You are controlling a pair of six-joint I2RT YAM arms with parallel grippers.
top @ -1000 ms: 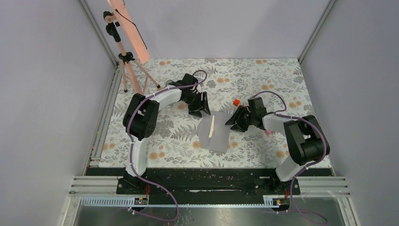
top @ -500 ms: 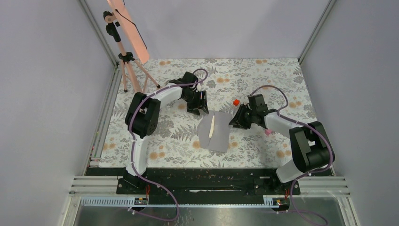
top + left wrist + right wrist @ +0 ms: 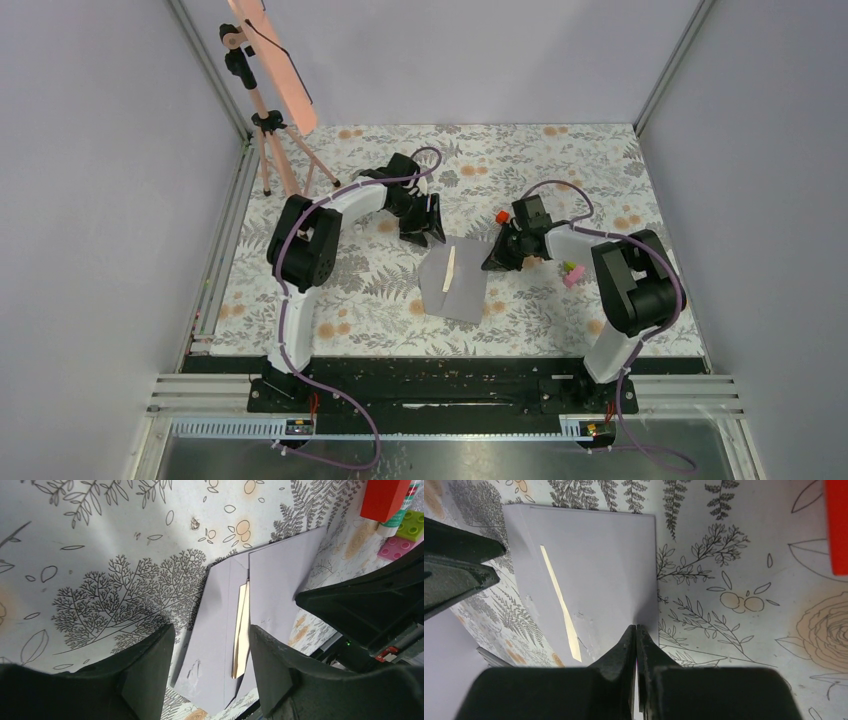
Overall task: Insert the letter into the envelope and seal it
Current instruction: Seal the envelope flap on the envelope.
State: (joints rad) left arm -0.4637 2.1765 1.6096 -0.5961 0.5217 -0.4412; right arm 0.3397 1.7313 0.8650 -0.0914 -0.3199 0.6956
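The grey-lilac envelope [image 3: 460, 288] lies flat in the middle of the floral table. The cream letter [image 3: 449, 268] shows as a narrow strip along the envelope's slit, the rest of it hidden inside. My left gripper [image 3: 425, 237] hangs open at the envelope's far left corner; in the left wrist view its fingers [image 3: 210, 630] stand either side of the envelope's left part and the letter strip [image 3: 242, 630] without touching. My right gripper [image 3: 492, 262] is shut, its tips [image 3: 636, 627] meeting at the right edge of the envelope [image 3: 599, 565], near the letter strip [image 3: 559, 600].
A red block [image 3: 502, 216] sits just beyond the right gripper. Pink and green bricks [image 3: 572, 270] lie by the right arm's elbow. A tripod [image 3: 268, 130] holding an orange panel stands at the back left. Grey walls close in the table on three sides.
The right gripper has closed from open and swung a little left and back along the envelope's right edge. The left gripper stays open in about the same place.
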